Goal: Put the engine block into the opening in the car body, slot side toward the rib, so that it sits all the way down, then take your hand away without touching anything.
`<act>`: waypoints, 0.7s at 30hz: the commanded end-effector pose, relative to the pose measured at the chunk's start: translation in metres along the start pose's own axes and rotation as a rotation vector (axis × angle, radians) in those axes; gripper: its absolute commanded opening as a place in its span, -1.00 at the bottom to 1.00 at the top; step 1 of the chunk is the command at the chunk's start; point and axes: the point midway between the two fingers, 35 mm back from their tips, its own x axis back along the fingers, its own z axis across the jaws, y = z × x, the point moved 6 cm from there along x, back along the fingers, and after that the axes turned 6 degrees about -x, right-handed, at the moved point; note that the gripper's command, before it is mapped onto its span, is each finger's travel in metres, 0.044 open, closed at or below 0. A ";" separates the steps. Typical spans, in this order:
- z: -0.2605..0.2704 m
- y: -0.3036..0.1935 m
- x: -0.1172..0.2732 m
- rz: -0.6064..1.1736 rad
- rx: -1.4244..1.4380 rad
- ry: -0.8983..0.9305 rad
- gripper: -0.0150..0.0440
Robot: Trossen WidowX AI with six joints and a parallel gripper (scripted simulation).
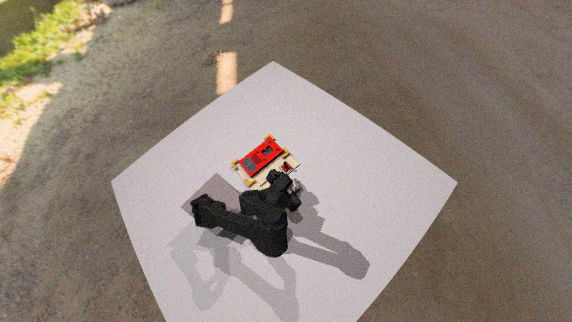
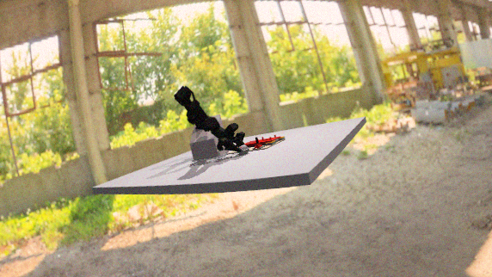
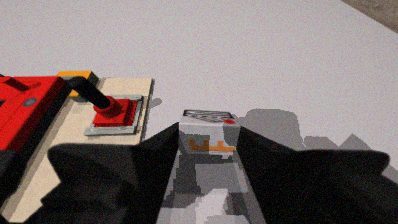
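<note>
The car body [image 1: 257, 160] [image 2: 267, 141] [image 3: 42, 90] is a flat red shell lying on a beige board, with a dark opening [image 1: 268, 150] toward one end and grey areas toward the other. My gripper [image 1: 296, 188] [image 3: 206, 127] is shut on the silver-grey engine block [image 3: 207, 118], which has a striped top, a red dot and orange marks on its near face. Gripper and block are low over the table, beside the board and apart from the car body. In the wrist view the fingers hide the block's sides. The block's slot cannot be made out.
The beige board [image 3: 132, 89] has orange corner pieces [image 1: 269, 137] around the car body. A red square piece with a black upright stick [image 3: 117, 115] sits in a grey frame on the board, between car body and gripper. The arm's grey base block [image 2: 204, 150] stands behind.
</note>
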 end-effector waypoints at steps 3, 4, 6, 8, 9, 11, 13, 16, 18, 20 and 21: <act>0.000 0.000 0.000 0.000 0.000 0.000 -0.05; 0.000 0.000 0.000 0.000 0.000 0.000 0.04; 0.000 0.000 0.000 0.000 0.000 0.000 0.22; 0.000 0.000 0.000 0.000 0.000 0.000 0.40; 0.000 0.000 0.000 0.000 0.000 0.000 0.49; 0.000 0.000 0.000 0.000 0.000 0.000 0.67; 0.000 0.000 0.000 0.000 0.000 0.000 0.84; 0.000 0.000 0.000 0.000 0.000 0.000 1.00; 0.000 0.000 0.000 0.000 0.000 0.000 1.00; 0.000 0.000 0.001 0.002 0.000 -0.001 1.00; 0.000 0.001 0.003 0.004 0.000 -0.002 1.00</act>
